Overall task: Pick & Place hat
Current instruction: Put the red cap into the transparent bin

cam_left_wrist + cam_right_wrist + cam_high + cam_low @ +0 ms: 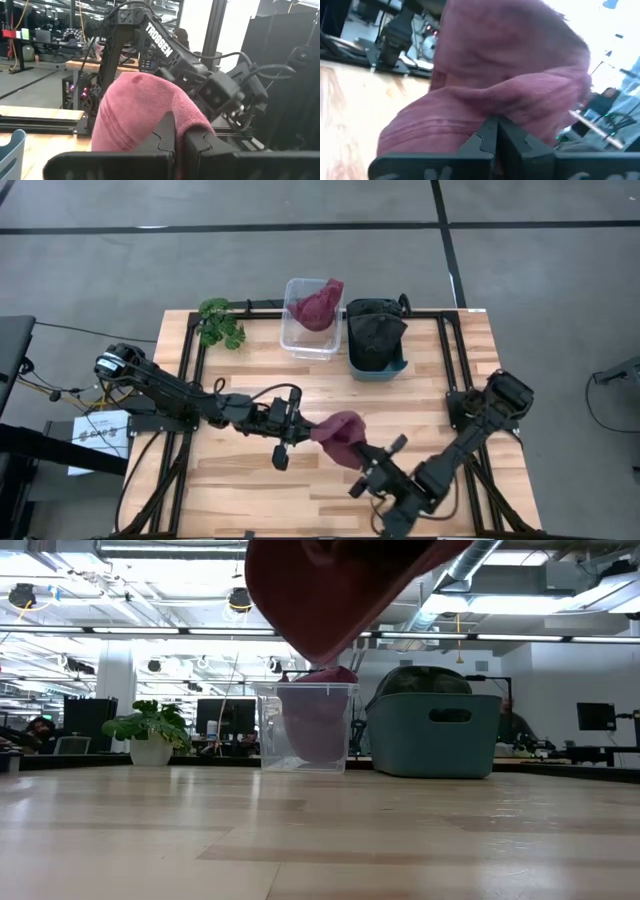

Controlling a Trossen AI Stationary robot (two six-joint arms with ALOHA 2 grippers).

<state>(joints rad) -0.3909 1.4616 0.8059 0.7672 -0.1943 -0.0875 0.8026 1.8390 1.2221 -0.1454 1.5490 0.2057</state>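
Maroon knitted fabric is clamped from both sides: the left gripper (305, 430) and the right gripper (362, 463) each pinch an edge of the soft dark-red knit hat (340, 435), holding it clear above the pale wooden table (240, 490). Sharing the hold likely keeps the limp cloth spread for carrying toward the clear plastic bin (310, 340), which already holds a similar red hat (317, 307), beside the teal tub (375, 365).

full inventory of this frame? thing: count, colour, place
hat: one, maroon, held above table centre by both grippers
second hat: one, maroon, in clear bin
clear bin: one, clear, table's far edge
dark hat: one, black, in teal bin
teal bin: one, beside clear bin
plant: one, green, far left corner
table: one, light wood
left gripper: shut on hat
right gripper: shut on hat
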